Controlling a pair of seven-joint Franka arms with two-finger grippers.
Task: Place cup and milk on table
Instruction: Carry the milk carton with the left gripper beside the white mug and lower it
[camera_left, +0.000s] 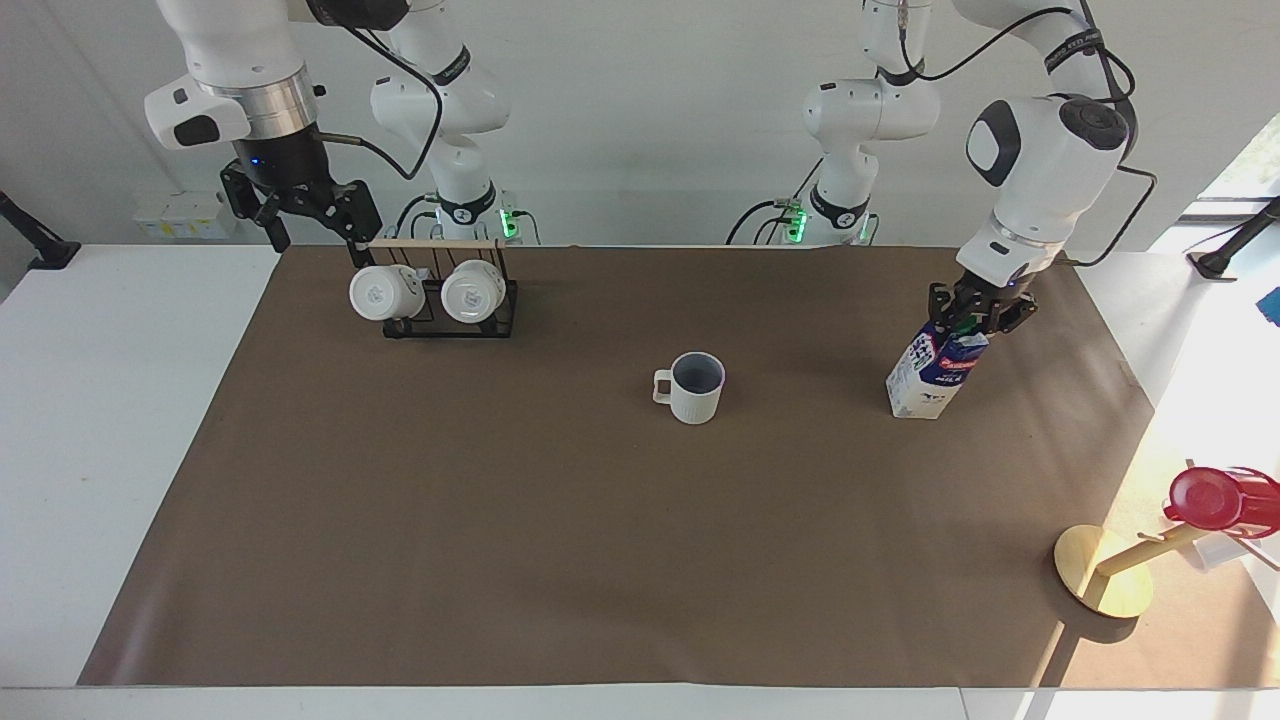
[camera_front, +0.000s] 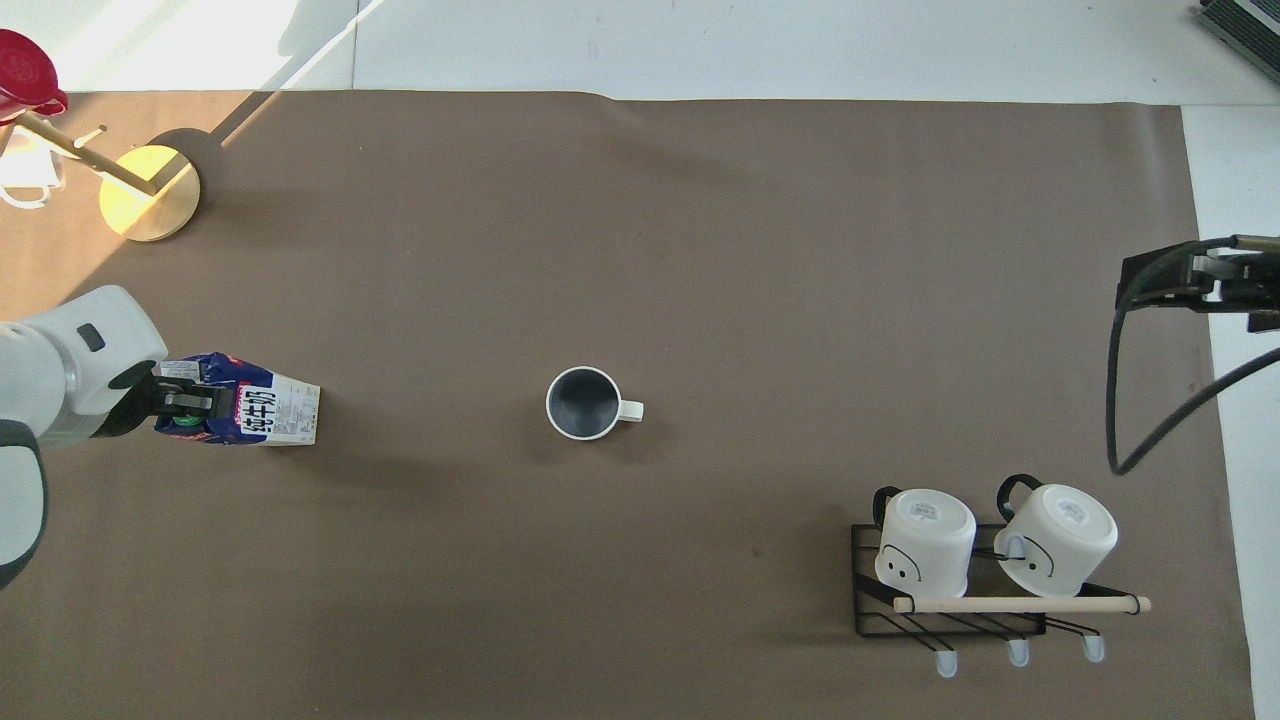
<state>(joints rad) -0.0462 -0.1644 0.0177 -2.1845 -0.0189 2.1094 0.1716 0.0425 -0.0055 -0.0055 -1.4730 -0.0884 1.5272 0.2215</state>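
Note:
The cream-white cup (camera_left: 697, 387) with a dark inside stands upright on the brown mat (camera_left: 560, 540) near the middle of the table (camera_left: 120, 400); it also shows in the overhead view (camera_front: 581, 403). The blue-and-white milk carton (camera_left: 935, 375) stands on the mat toward the left arm's end, leaning slightly. My left gripper (camera_left: 978, 318) is shut on the carton's top at the green cap; the carton also shows from above (camera_front: 265, 413). My right gripper (camera_left: 312, 235) is open and empty, raised over the table edge beside the mug rack.
A black wire rack (camera_left: 445, 295) holding two glossy white mugs (camera_front: 925, 540) stands near the right arm's base. A wooden stand with a round base (camera_left: 1105, 585) carries a red cup (camera_left: 1215, 497) at the left arm's end, farther from the robots.

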